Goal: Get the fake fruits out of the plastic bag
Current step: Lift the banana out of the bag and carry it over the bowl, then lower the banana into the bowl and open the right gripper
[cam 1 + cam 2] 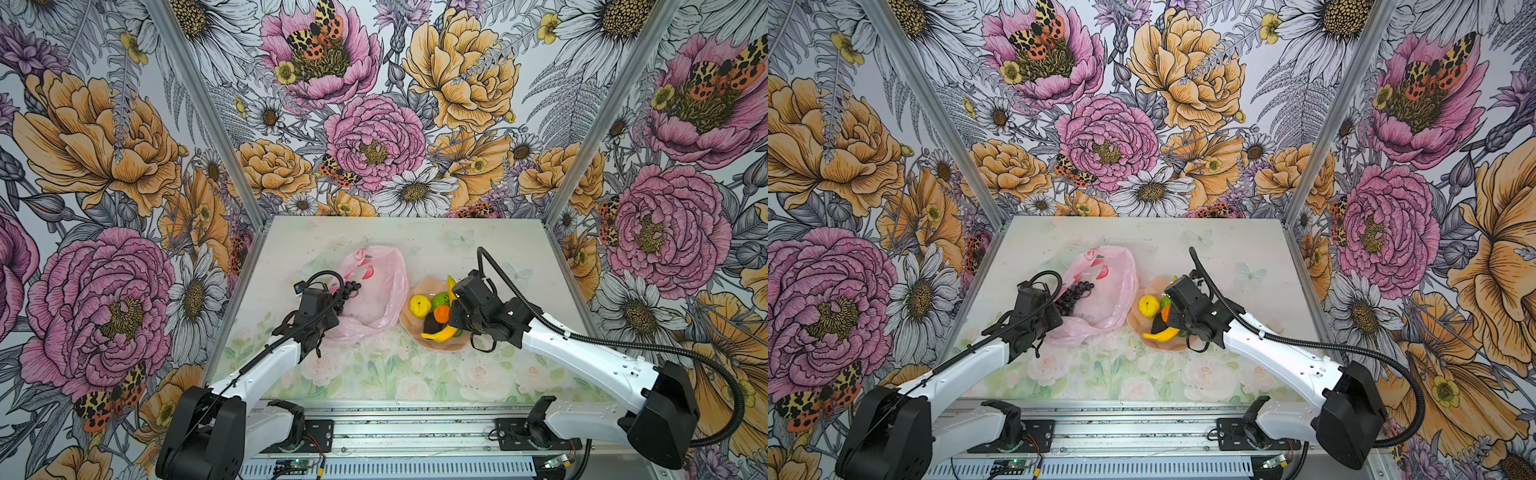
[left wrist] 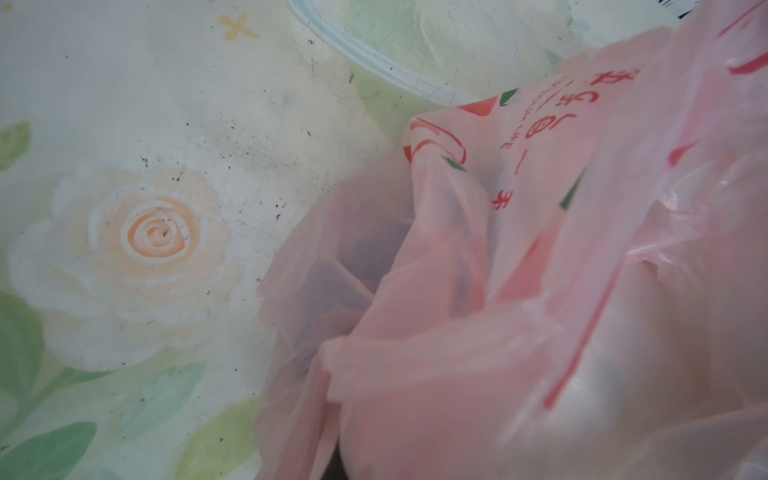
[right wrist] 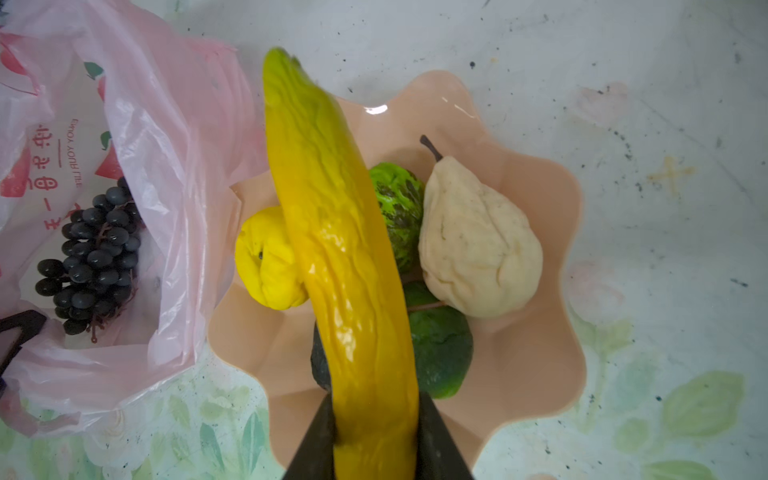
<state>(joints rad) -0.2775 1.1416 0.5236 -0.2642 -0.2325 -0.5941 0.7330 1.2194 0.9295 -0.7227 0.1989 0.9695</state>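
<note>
Where legible, "LIFE" on plastic bag [image 2: 519,270].

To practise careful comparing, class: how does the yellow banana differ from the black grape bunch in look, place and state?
The banana is one long curved piece; the grape bunch is a cluster of small balls. The banana is yellow, greenish at its tip; the grape bunch is black. The banana is clamped in the right end effector over the bowl; the grape bunch lies ungripped inside the plastic bag. Both look glossy.
</note>
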